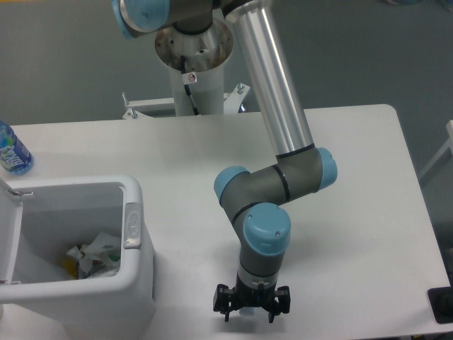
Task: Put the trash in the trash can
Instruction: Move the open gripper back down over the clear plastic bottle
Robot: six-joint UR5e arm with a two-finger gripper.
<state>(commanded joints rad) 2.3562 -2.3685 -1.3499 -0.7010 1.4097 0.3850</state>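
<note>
Robot arm's pincer [252, 309] lowered over a mostly hidden plastic bottle [247, 310] on a white desk [368, 212]; open trash can [78, 244] at left holds a crumpled wrapper [95, 255].

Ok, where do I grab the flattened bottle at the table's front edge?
Probably from straight above, fingers pinching across its narrow width: the flattened bottle lies flat on the table, leaving no side to get under. The gripper hangs right over it, hiding most of it.
</note>
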